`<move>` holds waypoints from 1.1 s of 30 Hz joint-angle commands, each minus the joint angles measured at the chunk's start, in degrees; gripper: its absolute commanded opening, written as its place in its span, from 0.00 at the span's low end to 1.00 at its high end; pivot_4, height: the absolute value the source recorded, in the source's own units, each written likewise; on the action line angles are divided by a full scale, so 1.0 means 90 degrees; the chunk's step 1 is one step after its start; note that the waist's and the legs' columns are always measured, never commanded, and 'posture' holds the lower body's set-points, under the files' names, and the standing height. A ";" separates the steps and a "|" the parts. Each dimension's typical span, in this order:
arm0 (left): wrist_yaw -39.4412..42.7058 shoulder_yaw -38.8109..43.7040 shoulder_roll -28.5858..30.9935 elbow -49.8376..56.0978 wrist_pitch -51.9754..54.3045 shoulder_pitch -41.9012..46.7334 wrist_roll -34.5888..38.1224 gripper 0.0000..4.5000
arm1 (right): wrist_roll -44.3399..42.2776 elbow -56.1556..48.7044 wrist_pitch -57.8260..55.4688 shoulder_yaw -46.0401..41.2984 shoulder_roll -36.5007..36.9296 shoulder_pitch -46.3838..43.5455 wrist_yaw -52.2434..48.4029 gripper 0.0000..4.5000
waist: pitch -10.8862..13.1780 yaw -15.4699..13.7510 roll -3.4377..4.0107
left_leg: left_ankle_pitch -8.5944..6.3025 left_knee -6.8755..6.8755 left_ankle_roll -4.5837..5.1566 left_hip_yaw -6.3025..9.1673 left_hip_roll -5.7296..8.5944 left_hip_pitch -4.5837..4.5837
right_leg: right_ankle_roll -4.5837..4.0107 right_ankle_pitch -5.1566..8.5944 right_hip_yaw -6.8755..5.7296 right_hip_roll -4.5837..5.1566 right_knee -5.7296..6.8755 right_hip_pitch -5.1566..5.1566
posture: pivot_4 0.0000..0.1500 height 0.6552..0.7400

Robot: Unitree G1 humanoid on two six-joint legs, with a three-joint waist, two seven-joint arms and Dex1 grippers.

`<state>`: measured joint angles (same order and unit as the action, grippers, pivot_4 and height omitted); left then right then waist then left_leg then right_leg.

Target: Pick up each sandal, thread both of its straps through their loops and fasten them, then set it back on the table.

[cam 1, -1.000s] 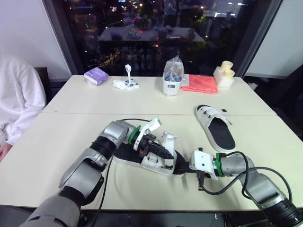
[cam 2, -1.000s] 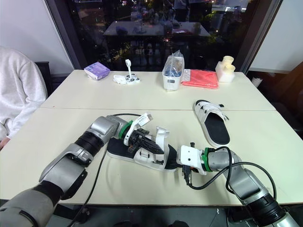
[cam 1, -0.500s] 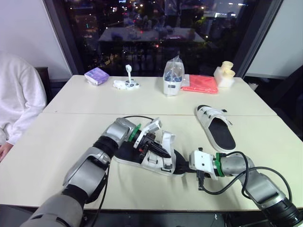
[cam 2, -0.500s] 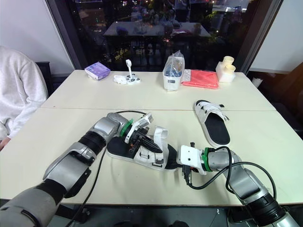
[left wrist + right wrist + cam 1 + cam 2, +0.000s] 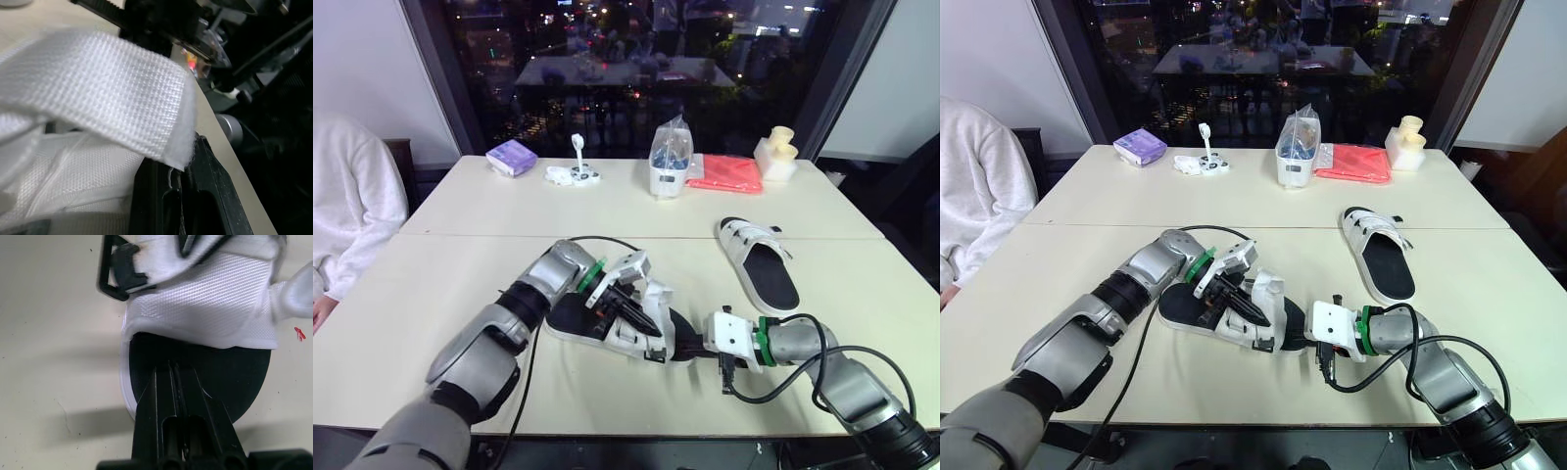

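Note:
A white-strapped sandal with a black sole [image 5: 578, 321] lies on the near table between my two grippers. My left gripper [image 5: 639, 315] is over its middle, shut beside a white fabric strap [image 5: 658, 297] that stands up and folds over the sandal; in the left wrist view the strap end [image 5: 122, 103] is loose in front of the black fingertips [image 5: 161, 181]. My right gripper [image 5: 691, 345] is shut on the sandal's black sole [image 5: 220, 377] at its end, low on the table. The second sandal [image 5: 761, 262] lies flat at the right, apart from both grippers.
A person's white sleeve [image 5: 347, 215] is at the left edge. Along the far table stand a purple box [image 5: 512, 156], a small white object [image 5: 576, 173], a clear bag of items [image 5: 669, 162], a red cloth [image 5: 726, 173] and pale cups [image 5: 776, 152].
My left gripper has turned and moved slightly left and lower over the sandal. The right gripper has held still on the sole.

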<state>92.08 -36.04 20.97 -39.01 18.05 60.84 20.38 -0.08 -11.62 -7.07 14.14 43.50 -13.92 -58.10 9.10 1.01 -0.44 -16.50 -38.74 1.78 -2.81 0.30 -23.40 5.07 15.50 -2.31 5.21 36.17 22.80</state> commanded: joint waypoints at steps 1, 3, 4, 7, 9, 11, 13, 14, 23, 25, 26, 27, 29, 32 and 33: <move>0.0047 -0.0594 0.0216 0.0148 -0.0302 -0.0143 0.0009 0.02 | 0.0192 0.0176 -0.0134 0.0211 -0.0048 0.0100 0.0017 0.00 | 0.0000 0.0003 0.0000 | 0.0000 0.0000 0.0000 0.0000 0.0000 0.0000 | 0.0000 0.0000 0.0000 0.0000 0.0000 0.0000 | 1.00 1.00; 0.0047 -0.0586 0.0191 0.0042 -0.0452 -0.0138 -0.0044 0.02 | 0.0191 0.0179 -0.0128 0.0211 -0.0043 0.0102 0.0019 0.00 | 0.0000 -0.0001 0.0001 | 0.0000 0.0001 0.0000 0.0000 0.0000 0.0000 | 0.0000 0.0000 0.0000 0.0000 0.0000 0.0000 | 1.00 1.00; 0.0047 -0.0527 0.0136 -0.0062 -0.0552 -0.0132 -0.0123 0.02 | 0.0191 0.0179 -0.0127 0.0212 -0.0041 0.0102 0.0020 0.00 | 0.0000 -0.0005 0.0001 | 0.0000 0.0001 0.0000 0.0000 0.0000 0.0000 | 0.0000 0.0000 0.0000 0.0000 0.0000 0.0000 | 1.00 1.00; 0.0047 -0.0282 -0.0063 -0.0385 -0.0970 -0.0122 -0.0406 0.02 | 0.0190 0.0170 -0.0136 0.0220 -0.0046 0.0099 0.0024 0.00 | -0.0001 -0.0010 0.0000 | 0.0000 0.0000 0.0000 0.0000 0.0000 0.0001 | 0.0000 0.0000 -0.0001 0.0000 -0.0001 -0.0001 | 1.00 1.00; 0.0047 -0.0044 -0.0227 -0.0583 -0.1172 -0.0096 -0.0502 0.02 | 0.0194 0.0170 -0.0138 0.0225 -0.0048 0.0096 0.0025 0.00 | -0.0001 -0.0026 0.0000 | 0.0000 -0.0001 0.0000 0.0000 0.0000 0.0001 | -0.0001 0.0000 -0.0002 0.0000 -0.0001 -0.0003 | 1.00 1.00; 0.0047 0.0241 -0.0396 -0.0743 -0.1288 -0.0040 -0.0549 0.02 | 0.0194 0.0166 -0.0147 0.0224 -0.0050 0.0093 0.0022 0.00 | -0.0001 -0.0034 0.0000 | 0.0000 -0.0004 0.0001 0.0000 0.0001 0.0001 | 0.0000 0.0000 -0.0003 0.0000 -0.0001 -0.0005 | 1.00 1.00; 0.0047 0.0354 -0.0457 -0.0747 -0.1280 0.0020 -0.0511 0.02 | 0.0193 0.0144 -0.0153 0.0211 -0.0042 0.0111 0.0015 0.00 | -0.0001 -0.0038 0.0000 | -0.0001 -0.0010 0.0004 0.0000 0.0001 0.0001 | -0.0001 0.0000 -0.0003 0.0000 -0.0001 -0.0008 | 1.00 1.00; 0.0047 0.0349 -0.0446 -0.0700 -0.1280 0.0044 -0.0471 0.02 | 0.0194 0.0138 -0.0155 0.0206 -0.0040 0.0117 0.0012 0.00 | -0.0001 -0.0039 0.0000 | -0.0002 -0.0013 0.0004 0.0000 0.0001 0.0000 | -0.0001 0.0000 -0.0003 0.0000 -0.0001 -0.0009 | 1.00 1.00; 0.0047 -0.0288 0.0068 -0.0057 -0.1094 0.0170 0.0186 0.02 | 0.0200 0.0121 -0.0167 0.0199 -0.0040 0.0124 0.0008 0.00 | 0.0000 -0.0019 0.0000 | -0.0003 -0.0014 0.0006 0.0000 0.0000 -0.0001 | 0.0000 0.0000 -0.0003 0.0000 0.0001 -0.0007 | 1.00 1.00; 0.0047 -0.0413 0.0139 -0.0126 -0.1229 0.0256 0.0202 0.02 | 0.0201 0.0127 -0.0172 0.0208 -0.0052 0.0109 0.0008 0.00 | 0.0000 -0.0019 0.0000 | -0.0003 -0.0014 0.0006 0.0000 0.0000 -0.0001 | 0.0000 0.0000 -0.0003 0.0000 0.0000 -0.0007 | 1.00 1.00; 0.0047 -0.0476 0.0175 -0.0164 -0.1329 0.0298 0.0187 0.02 | 0.0203 0.0130 -0.0174 0.0212 -0.0057 0.0103 0.0009 0.00 | 0.0000 -0.0018 -0.0001 | -0.0003 -0.0014 0.0006 0.0000 0.0000 -0.0001 | 0.0000 0.0000 -0.0003 0.0000 0.0000 -0.0006 | 1.00 1.00; 0.0047 -0.0516 0.0192 -0.0214 -0.1445 0.0335 0.0152 0.02 | 0.0205 0.0132 -0.0166 0.0213 -0.0055 0.0107 0.0010 0.00 | 0.0000 -0.0018 -0.0001 | -0.0003 -0.0014 0.0006 0.0000 0.0000 -0.0002 | 0.0000 0.0000 -0.0003 0.0000 0.0000 -0.0006 | 1.00 1.00; 0.0047 -0.0566 0.0195 -0.0324 -0.1651 0.0398 0.0100 0.02 | 0.0205 0.0132 -0.0160 0.0212 -0.0054 0.0113 0.0011 0.00 | 0.0000 -0.0016 -0.0001 | -0.0003 -0.0014 0.0006 0.0000 0.0000 -0.0002 | 0.0000 0.0000 -0.0003 0.0000 0.0000 -0.0006 | 1.00 1.00; 0.0047 -0.0569 0.0131 -0.0504 -0.1928 0.0504 0.0064 0.02 | 0.0206 0.0139 -0.0155 0.0215 -0.0059 0.0115 0.0015 0.00 | 0.0000 -0.0013 -0.0001 | -0.0003 -0.0014 0.0006 0.0000 0.0001 -0.0002 | 0.0000 0.0000 -0.0003 -0.0001 0.0000 -0.0005 | 1.00 1.00; 0.0047 -0.0541 0.0089 -0.0575 -0.2022 0.0542 0.0039 0.02 | 0.0210 0.0148 -0.0147 0.0218 -0.0060 0.0114 0.0016 0.00 | 0.0000 -0.0015 -0.0001 | -0.0003 -0.0014 0.0006 0.0000 0.0000 -0.0002 | 0.0000 0.0000 -0.0003 -0.0001 0.0001 -0.0005 | 1.00 1.00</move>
<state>92.25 -40.32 21.81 -43.34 1.62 63.94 21.88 0.37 -11.81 -7.16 14.13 43.39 -13.79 -57.80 9.10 0.88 -0.45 -16.53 -38.87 1.84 -2.81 0.31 -23.42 5.06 15.50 -2.33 5.21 36.18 22.75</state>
